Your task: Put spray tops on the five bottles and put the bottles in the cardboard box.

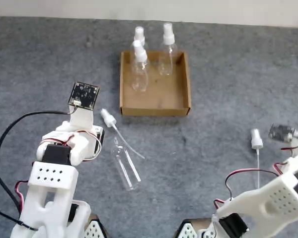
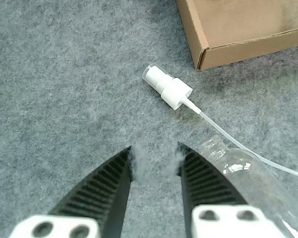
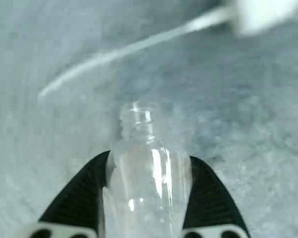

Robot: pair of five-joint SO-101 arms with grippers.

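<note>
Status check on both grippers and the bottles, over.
Left gripper open beside loose spray top. Right gripper shut on uncapped bottle. Three capped bottles in cardboard box.

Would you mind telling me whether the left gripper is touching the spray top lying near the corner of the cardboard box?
Apart. The left wrist view shows a plain stretch of bare carpet between the spray top and the open left gripper.

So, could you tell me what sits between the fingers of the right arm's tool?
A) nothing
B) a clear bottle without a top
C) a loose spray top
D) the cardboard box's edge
B: the right wrist view shows the clear bottle, its neck bare, between the fingers of the right tool, with a spray top lying apart from it.
</note>
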